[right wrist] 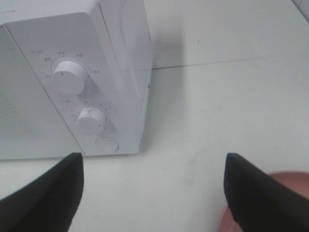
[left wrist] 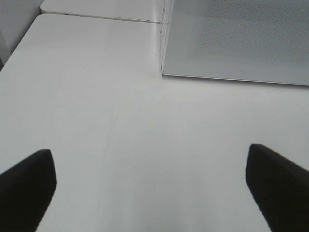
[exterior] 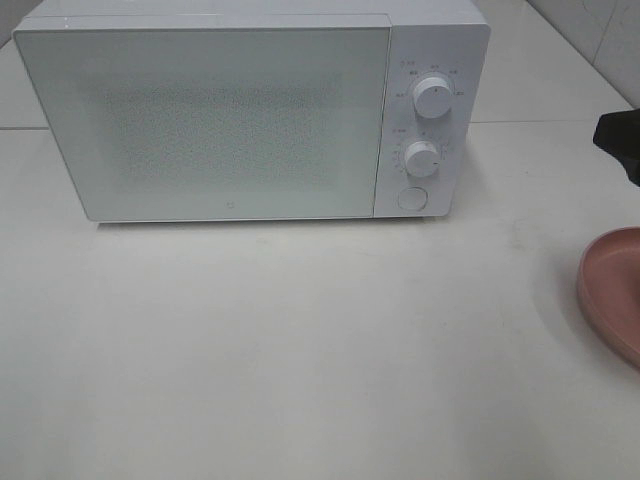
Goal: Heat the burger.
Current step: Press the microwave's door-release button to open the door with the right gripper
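Both jaws spread, empty, over white table; pink plate lies right of seemingly shut microwave.

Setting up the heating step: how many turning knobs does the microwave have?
2. Both sit on the front of the microwave, at its right side: the upper knob directly above the lower knob. The round button beneath them is no knob. None looks hidden.
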`<state>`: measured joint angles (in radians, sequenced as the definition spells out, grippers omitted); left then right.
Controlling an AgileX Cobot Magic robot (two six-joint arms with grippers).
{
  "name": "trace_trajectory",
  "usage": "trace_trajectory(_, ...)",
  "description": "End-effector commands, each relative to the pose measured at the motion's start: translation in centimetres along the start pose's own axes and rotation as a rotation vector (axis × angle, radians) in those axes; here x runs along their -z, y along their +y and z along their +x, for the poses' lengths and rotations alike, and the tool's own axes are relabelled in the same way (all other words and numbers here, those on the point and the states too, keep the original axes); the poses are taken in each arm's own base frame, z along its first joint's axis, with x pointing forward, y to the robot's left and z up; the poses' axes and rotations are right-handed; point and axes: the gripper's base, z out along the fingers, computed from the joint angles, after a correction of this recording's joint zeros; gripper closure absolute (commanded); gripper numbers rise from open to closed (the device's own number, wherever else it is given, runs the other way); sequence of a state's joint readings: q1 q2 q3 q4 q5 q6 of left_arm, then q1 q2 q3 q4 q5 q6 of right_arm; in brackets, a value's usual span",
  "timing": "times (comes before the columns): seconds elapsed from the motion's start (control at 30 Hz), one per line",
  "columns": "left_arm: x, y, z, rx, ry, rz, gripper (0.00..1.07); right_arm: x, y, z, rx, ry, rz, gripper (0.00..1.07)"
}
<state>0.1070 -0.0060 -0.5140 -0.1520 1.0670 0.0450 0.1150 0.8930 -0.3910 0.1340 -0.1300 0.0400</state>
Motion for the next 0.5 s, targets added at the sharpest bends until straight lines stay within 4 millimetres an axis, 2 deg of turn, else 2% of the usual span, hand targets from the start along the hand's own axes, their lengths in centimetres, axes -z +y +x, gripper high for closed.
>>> trace_trajectory(0.03, 0.3, -0.1, 0.2, 0.004, -0.023, 0.001, 0.06, -0.7, -0.2, 0.1, 0.021, -0.116, 0.003, 0.31)
trace_trajectory(0.3, 0.3, -0.1, 0.2, 0.004, -0.023, 0.001, 0.06, -2.9, -0.5, 1.4, 0.085, -0.142, 0.018, 0.31)
trace_trajectory(0.5, 0.3, -0.1, 0.2, 0.004, -0.023, 0.001, 0.06, -4.7, 0.5, 2.2, 0.151, -0.159, -0.018, 0.31)
